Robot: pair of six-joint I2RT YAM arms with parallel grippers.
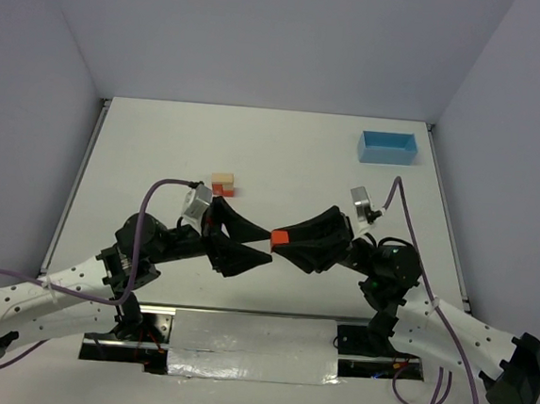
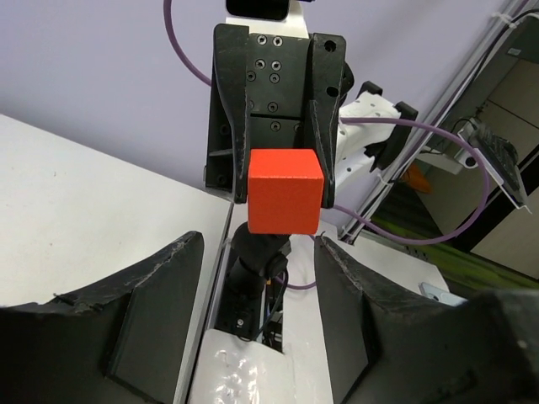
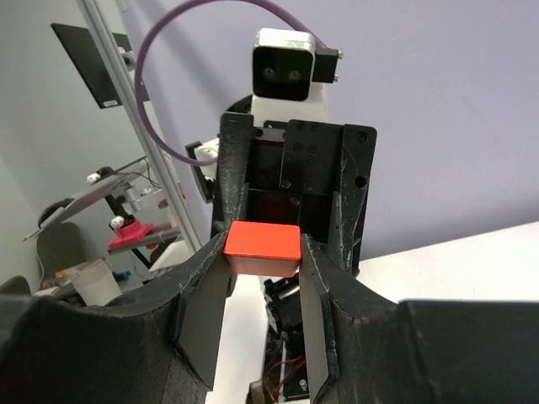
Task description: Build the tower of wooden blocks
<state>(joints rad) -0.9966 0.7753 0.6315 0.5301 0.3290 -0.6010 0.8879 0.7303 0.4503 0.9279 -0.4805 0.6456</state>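
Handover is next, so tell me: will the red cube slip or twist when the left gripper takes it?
Likely rigid: the red cube shows crisp edges while pinched in the right gripper. Its flat faces should seat squarely in the open left gripper, so twisting seems unlikely. The smooth painted surface might slide under a light squeeze.

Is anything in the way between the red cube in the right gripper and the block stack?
Yes, likely the left gripper: open, it faces the red cube held by the right gripper, and its far finger lies about on the line to the wood block tower.
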